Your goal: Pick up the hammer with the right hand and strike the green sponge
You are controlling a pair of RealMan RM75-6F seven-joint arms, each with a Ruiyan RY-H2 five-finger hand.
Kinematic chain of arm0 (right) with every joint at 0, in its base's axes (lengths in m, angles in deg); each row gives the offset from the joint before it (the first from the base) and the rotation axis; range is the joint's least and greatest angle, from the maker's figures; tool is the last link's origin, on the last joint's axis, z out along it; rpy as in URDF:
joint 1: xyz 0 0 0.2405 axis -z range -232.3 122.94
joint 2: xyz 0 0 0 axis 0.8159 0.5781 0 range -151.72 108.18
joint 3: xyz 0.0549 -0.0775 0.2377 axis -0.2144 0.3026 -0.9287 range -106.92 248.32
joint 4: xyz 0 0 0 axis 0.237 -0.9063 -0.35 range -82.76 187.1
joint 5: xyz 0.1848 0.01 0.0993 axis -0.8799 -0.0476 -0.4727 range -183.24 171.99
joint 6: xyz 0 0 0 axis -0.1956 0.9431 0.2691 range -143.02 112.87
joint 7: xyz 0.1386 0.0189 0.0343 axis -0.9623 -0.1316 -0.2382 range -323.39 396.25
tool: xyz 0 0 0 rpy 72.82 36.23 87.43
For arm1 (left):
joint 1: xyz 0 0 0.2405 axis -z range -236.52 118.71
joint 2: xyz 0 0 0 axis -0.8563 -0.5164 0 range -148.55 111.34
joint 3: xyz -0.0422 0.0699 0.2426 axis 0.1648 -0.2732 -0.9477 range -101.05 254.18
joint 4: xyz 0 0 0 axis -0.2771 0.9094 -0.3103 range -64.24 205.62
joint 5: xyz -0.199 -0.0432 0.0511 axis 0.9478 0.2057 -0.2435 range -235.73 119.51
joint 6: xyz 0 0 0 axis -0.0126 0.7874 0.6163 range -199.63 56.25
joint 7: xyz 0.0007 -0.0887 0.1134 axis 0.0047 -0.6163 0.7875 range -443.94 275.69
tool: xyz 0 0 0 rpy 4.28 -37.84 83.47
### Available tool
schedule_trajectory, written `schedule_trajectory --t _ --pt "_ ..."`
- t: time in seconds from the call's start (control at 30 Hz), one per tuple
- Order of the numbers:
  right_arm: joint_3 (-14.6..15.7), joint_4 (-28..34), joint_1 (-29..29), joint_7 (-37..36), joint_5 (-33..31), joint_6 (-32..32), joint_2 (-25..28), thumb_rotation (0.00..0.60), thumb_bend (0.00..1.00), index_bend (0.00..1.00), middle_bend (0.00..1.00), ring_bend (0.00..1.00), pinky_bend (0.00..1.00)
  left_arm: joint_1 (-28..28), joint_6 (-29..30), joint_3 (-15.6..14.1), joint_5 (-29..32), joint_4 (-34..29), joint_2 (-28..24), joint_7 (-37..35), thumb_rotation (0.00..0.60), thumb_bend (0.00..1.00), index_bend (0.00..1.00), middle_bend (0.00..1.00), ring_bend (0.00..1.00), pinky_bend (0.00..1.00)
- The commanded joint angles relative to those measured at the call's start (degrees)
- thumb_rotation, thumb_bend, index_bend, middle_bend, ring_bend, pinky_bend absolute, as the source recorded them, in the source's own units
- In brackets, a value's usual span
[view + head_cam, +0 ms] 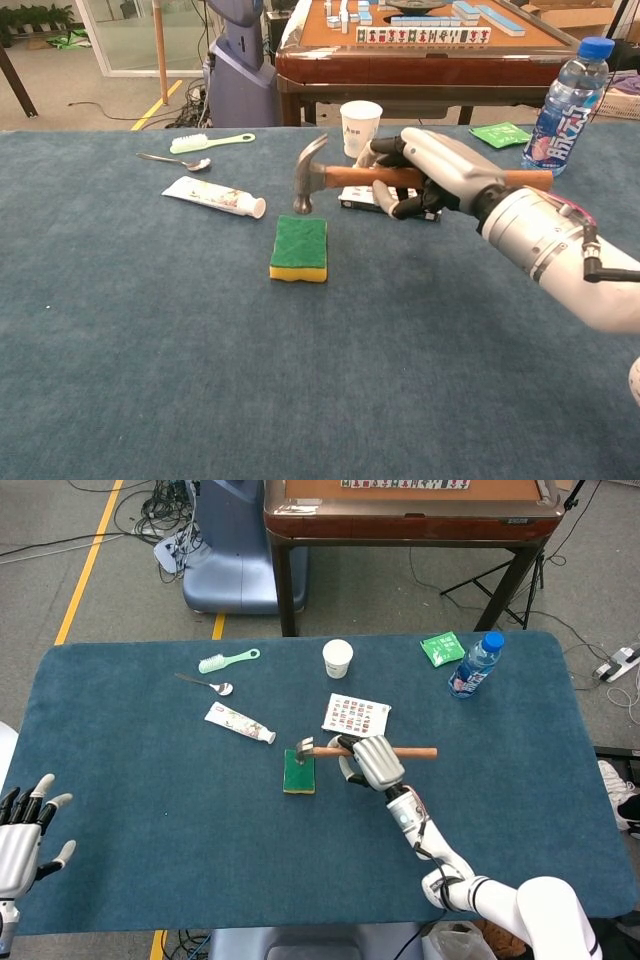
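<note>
- The right hand is wrapped around the wooden handle of the hammer, gripping it near the middle and holding it level above the worktop.
- The hammer's metal head points toward the robot's left, and its striking face hangs just above the far edge of the sponge, with a small gap showing in the chest view.
- The sponge lies flat near the middle of the blue worktop, green side up, with a yellow layer beneath.
- The left hand hovers above the near left edge of the worktop with its fingers spread apart, holding nothing, well away from the sponge.
- A tube of toothpaste lies to the left of the sponge, and further back sit a spoon and a green toothbrush.
- A printed box lies flat just behind the right hand, partly hidden by it in the chest view.
- A white paper cup stands behind the hammer.
- A green packet and a blue-capped water bottle sit near each other at the far right.
</note>
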Motion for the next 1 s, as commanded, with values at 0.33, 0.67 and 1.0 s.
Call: schedule_trajectory --t 0.33,0.67,1.0 --pt "1.5 -1.8 -1.1 3.0 0.2 -2.5 -1.0 0.600 0.83 0.74 0.84 0.71 0.79 -0.5 0.3 -0.3 -0.1 0.9 0.3 -1.1 0.600 0.24 0.24 0.07 0.09 0.03" --pt "0.4 6.2 2.0 1.8 1.6 5.7 5.1 0.600 0.83 0.74 0.84 0.71 0.79 -0.3 0.3 -0.2 -0.7 0.4 0.3 -0.7 0.600 0.24 0.24 0.07 0.09 0.03" --pt "2.5 7.8 6.6 2.3 0.0 6.1 9.2 0.600 0.83 0.74 0.78 0.68 0.79 0.6 -0.8 -0.2 -1.2 -0.5 0.7 0.7 0.600 0.24 0.24 0.07 0.09 0.03"
